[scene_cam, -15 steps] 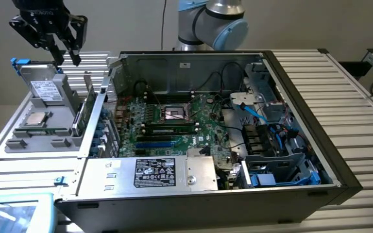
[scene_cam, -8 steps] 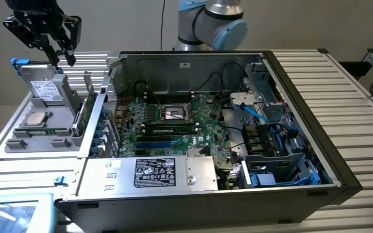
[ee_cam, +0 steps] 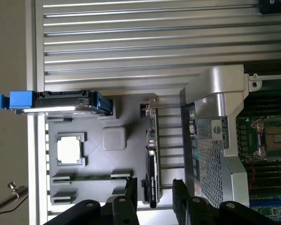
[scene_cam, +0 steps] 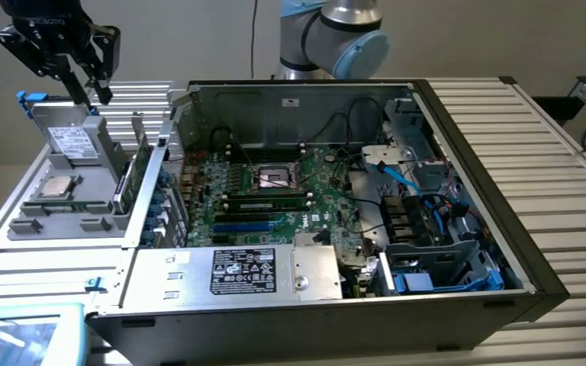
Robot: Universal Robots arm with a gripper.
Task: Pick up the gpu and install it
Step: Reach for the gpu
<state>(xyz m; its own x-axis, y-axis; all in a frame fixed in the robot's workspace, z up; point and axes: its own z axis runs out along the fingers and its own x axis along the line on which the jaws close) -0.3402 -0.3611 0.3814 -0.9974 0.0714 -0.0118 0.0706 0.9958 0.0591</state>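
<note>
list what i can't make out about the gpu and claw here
gpu: the wrist view sees it edge-on, so its faces are hidden.
claw: most of it is cut off by the wrist view's edge.
silver box: exterior view, label print too small to read.

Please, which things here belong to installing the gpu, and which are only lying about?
Belong to the job: gpu, standing on edge in the gray tray; open fingers above it; motherboard in the open case.
Lying about: processor chip; memory stick; drive with blue clips; silver box with black label.
</note>
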